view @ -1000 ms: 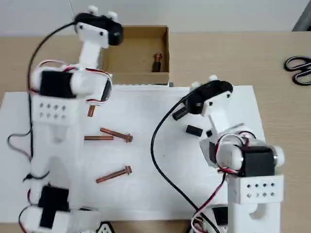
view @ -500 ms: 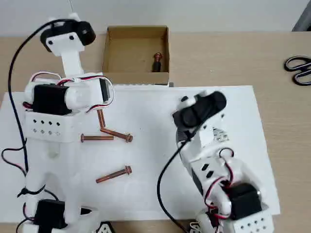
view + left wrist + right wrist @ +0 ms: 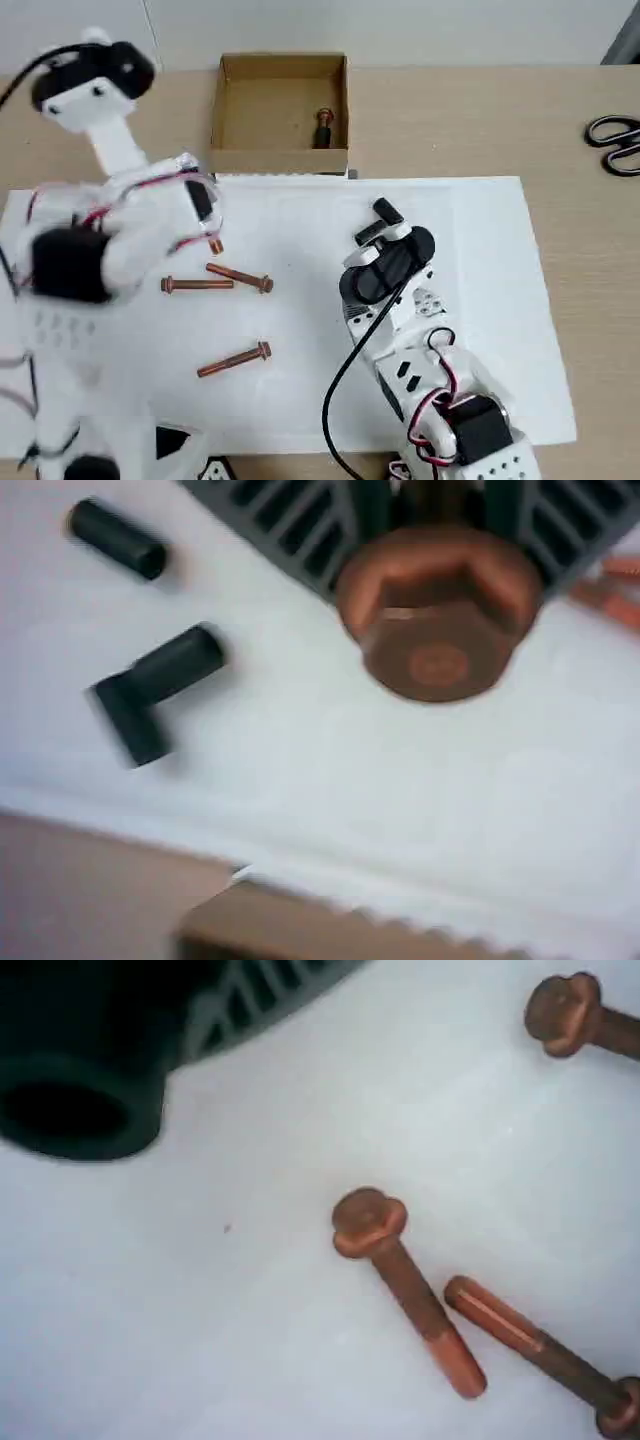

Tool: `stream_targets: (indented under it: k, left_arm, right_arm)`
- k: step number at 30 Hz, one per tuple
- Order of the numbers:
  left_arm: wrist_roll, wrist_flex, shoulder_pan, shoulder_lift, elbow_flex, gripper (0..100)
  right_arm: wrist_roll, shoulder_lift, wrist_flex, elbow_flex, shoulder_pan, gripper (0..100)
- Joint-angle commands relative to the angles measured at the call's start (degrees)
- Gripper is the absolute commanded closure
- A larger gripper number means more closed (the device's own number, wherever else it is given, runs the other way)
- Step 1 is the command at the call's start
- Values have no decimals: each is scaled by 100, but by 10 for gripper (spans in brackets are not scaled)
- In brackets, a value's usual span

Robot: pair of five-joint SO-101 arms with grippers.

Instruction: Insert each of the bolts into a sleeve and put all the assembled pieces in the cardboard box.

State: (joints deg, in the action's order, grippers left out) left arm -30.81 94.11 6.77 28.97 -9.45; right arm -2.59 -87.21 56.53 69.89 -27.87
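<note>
From above, one assembled piece [image 3: 324, 128] lies in the cardboard box [image 3: 280, 158] at upper centre, three loose bolts [image 3: 234, 359] lie on the white sheet [image 3: 480, 260] left of centre, and the blurred left arm hides its own grip. The left wrist view shows the left tool [image 3: 436, 505] clamped on a bolt [image 3: 437, 630], head toward the lens and shank cut off, with three smeared sleeves [image 3: 160, 675] at left. In the right wrist view the right tool [image 3: 130, 1040] seems closed on a sleeve [image 3: 75, 1110], bore open at upper left; the bolt tip should meet that bore squarely before any push.
</note>
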Motion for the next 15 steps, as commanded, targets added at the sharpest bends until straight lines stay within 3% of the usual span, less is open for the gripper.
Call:
stream_targets:
  k: [1, 6, 15]
  left_arm:
    - [-62, -501, 369, 1090, 602, 994]
    - [-413, -1240, 448, 2409, 2369, 994]
    - [-695, -3138, 492, 4888, 5604, 994]
  right_arm:
    - [70, -92, -374, 35, -233, 995]
    - [79, -84, -629, 220, -752, 995]
    - [62, -92, -910, 246, -1059, 995]
